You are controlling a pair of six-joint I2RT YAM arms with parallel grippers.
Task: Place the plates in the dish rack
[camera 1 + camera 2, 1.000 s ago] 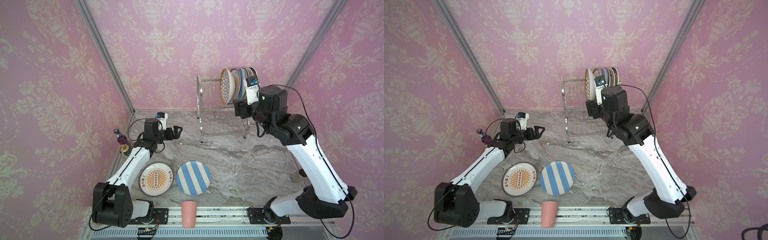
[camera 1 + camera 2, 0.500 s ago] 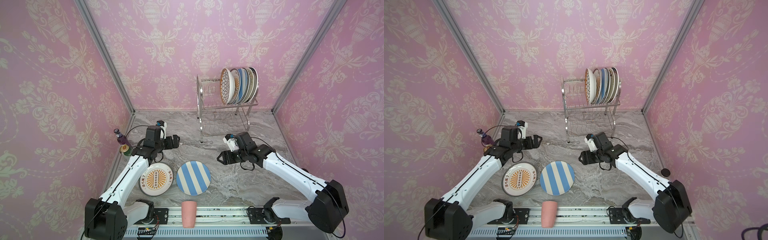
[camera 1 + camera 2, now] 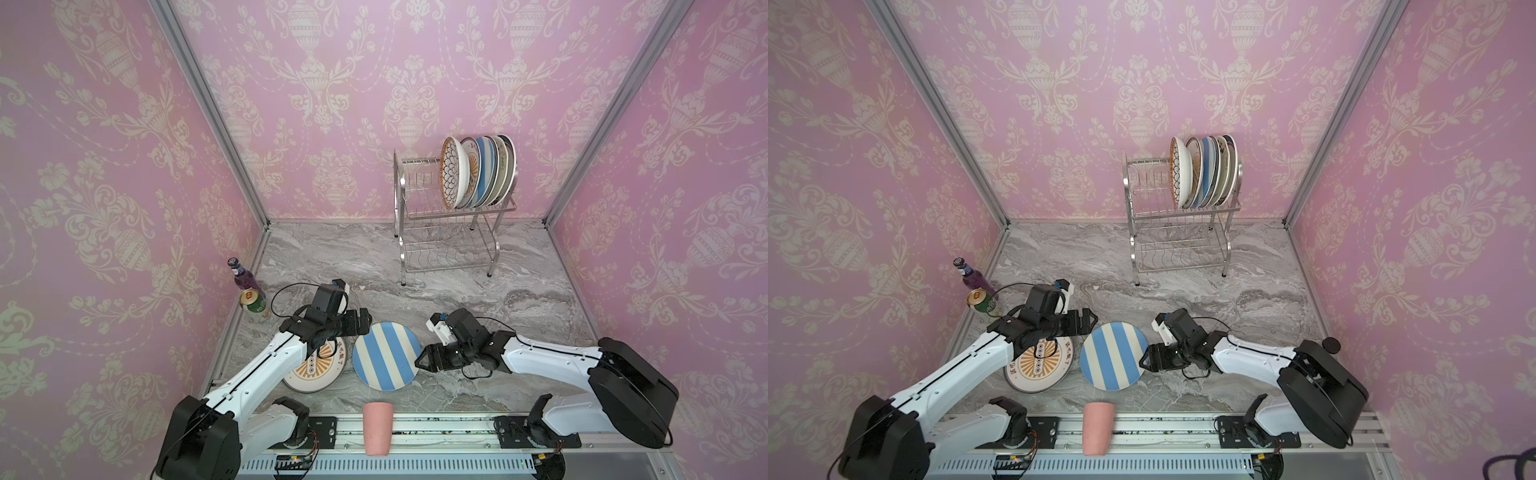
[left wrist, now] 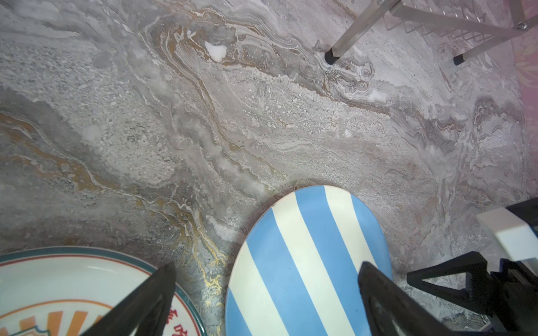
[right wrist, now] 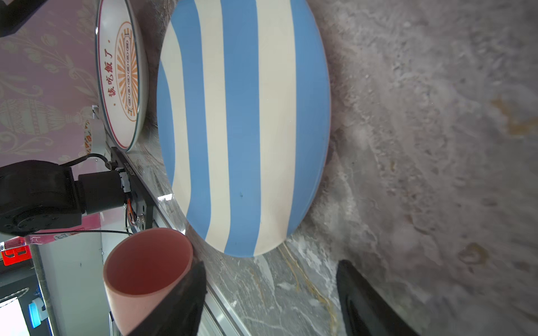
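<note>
Six plates (image 3: 484, 174) stand on edge in the upper tier of the dish rack (image 3: 453, 212), right of centre in the upper half of both top views. They are packed toward its right end. The leftmost is the black-white petal plate (image 3: 452, 174).

Two more plates lie flat on the marble table (image 3: 478, 299) at the lower centre: one orange-sunburst plate (image 3: 316, 374) and, just beside it on the right, one blue-white striped plate (image 3: 386, 357). So I count eight plates together.

I see my two arms. The left gripper (image 3: 365, 323) hangs at the upper left edge of the striped plate, and its jaws are spread wide with nothing between them. The right gripper (image 3: 419, 362) is low at the right edge of the same plate, jaws also apart. The rim lies just in front of the fingertips (image 5: 198, 270) and is not clasped.

One pink cup (image 3: 377, 428) stands at the bottom centre. One purple bottle (image 3: 243, 278) and one green can (image 3: 254, 307) stand just beside each other at the table's left edge.
</note>
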